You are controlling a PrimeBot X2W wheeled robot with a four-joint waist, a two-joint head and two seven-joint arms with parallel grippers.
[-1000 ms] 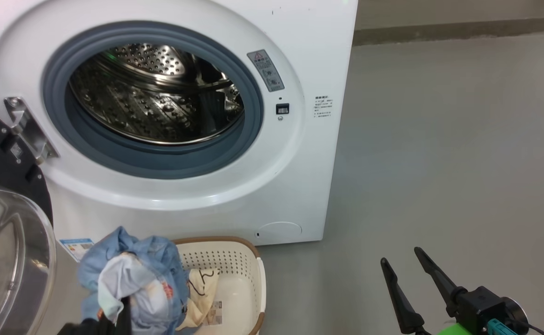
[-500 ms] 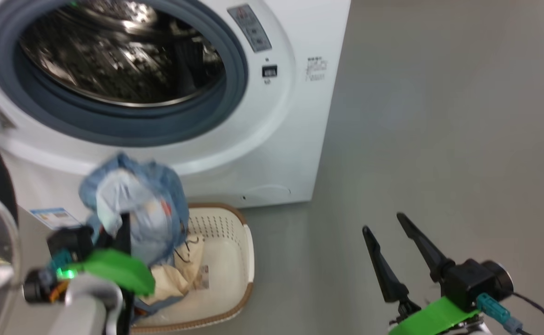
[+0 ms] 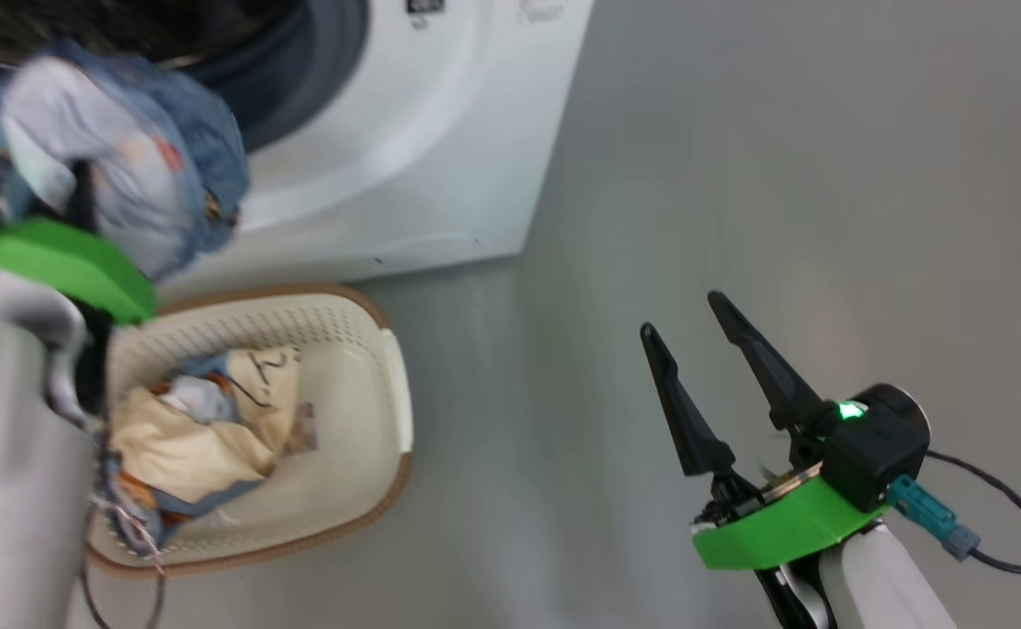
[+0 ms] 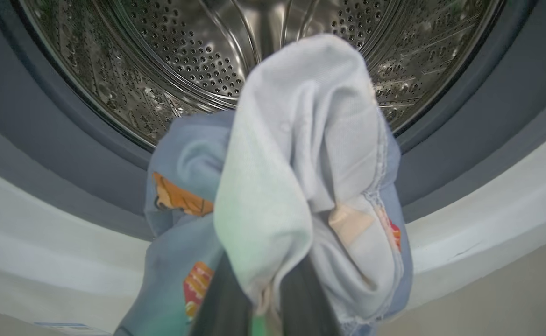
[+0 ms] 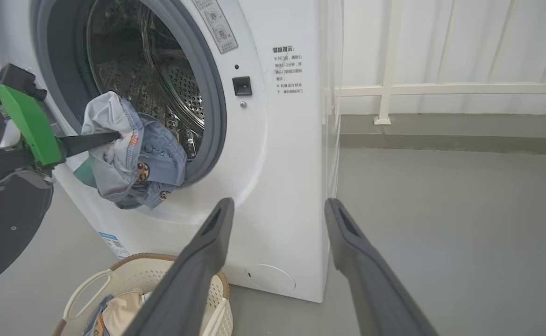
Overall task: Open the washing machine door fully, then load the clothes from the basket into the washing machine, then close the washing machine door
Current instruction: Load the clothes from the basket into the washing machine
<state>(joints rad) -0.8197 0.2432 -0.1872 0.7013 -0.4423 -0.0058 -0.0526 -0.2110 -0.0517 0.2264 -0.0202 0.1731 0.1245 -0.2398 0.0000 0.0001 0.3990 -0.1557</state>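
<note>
The left gripper (image 5: 109,137) has its jaws clamped together on a soft bundle of light blue fabric with orange prints (image 4: 301,154), and holds it up in front of the big white boxy front-loading washing machine (image 5: 282,186). The bundle hangs before the lower part of the opening, over the grey-blue rubber gasket (image 4: 67,154), with the perforated steel drum (image 4: 184,51) behind it. Whether any of it is past the gasket cannot be told. The large round door with the glossy black rim (image 5: 6,233) stands swung open at the left of the right wrist view, beside the left arm. On the grey floor (image 3: 781,175), just in front of the machine and below the held bundle, sits the small cream-white perforated plastic basket with a brown rim (image 3: 348,349). More clothes lie in it: a plain cream piece with thin black lines (image 3: 213,411) on top, with blue and orange fabric under it. The right gripper (image 3: 680,316) hovers over bare floor, well to the right of the basket, its jaws wide apart and holding nothing. A blue energy sticker (image 5: 114,242) and a round filter cover (image 5: 270,278) show on the machine's lower front.
</note>
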